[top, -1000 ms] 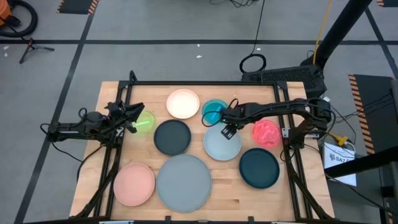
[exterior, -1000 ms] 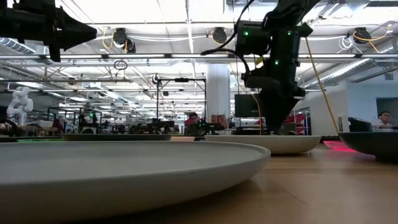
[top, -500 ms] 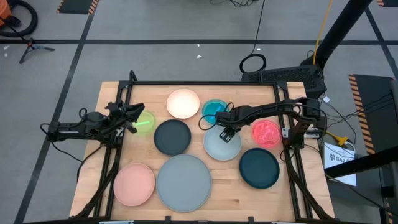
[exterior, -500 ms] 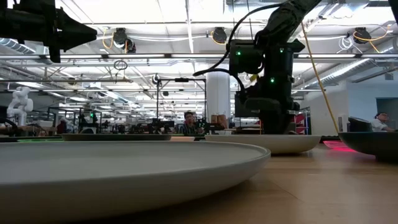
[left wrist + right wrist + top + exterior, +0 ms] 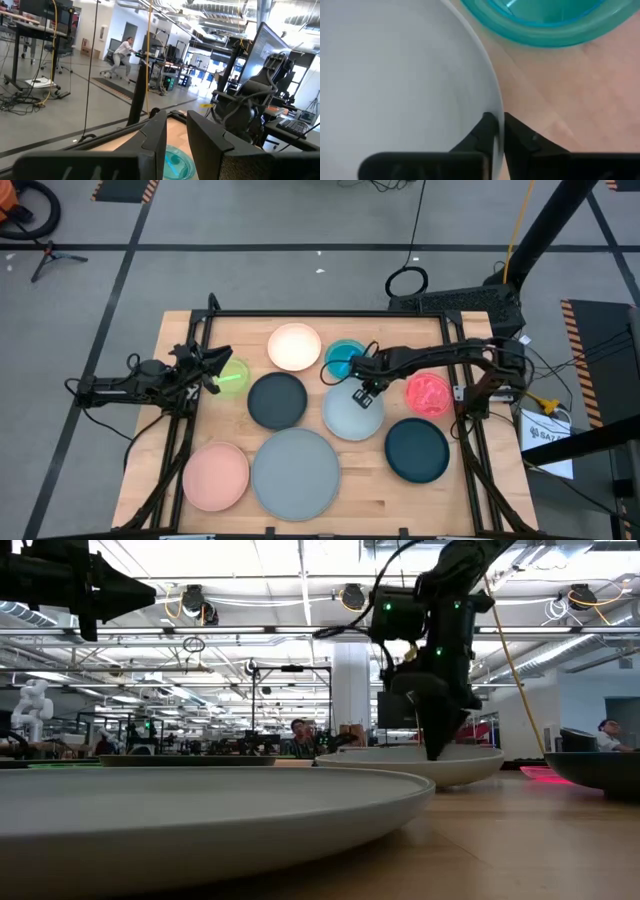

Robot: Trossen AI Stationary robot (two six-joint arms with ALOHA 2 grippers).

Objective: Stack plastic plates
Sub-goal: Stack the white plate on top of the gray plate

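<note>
Nine plates and dishes lie apart on the wooden table. My right gripper points down, shut on the far right rim of the light blue plate, which is tilted in the low view. Around the light blue plate are the cyan dish, the pink-red dish, the dark teal plate, the black plate and the large grey plate. My left gripper hangs high beside the lime green dish, open by a narrow gap and empty. My right gripper pinches the light blue plate's rim between its two fingers, one finger inside the plate and one outside. The fingers come from above, pointing down. The held side is raised, and the plate slopes down toward the table's near left.
The cream dish lies at the far middle and the salmon pink plate at the near left. A black frame borders the table. Bare wood shows between the grey and dark teal plates.
My right gripper has gone down onto the light blue plate's rim, then risen a little with it. The plate's held side has lifted off the table, so the plate now sits tilted, and it has shifted slightly toward the table's left.
</note>
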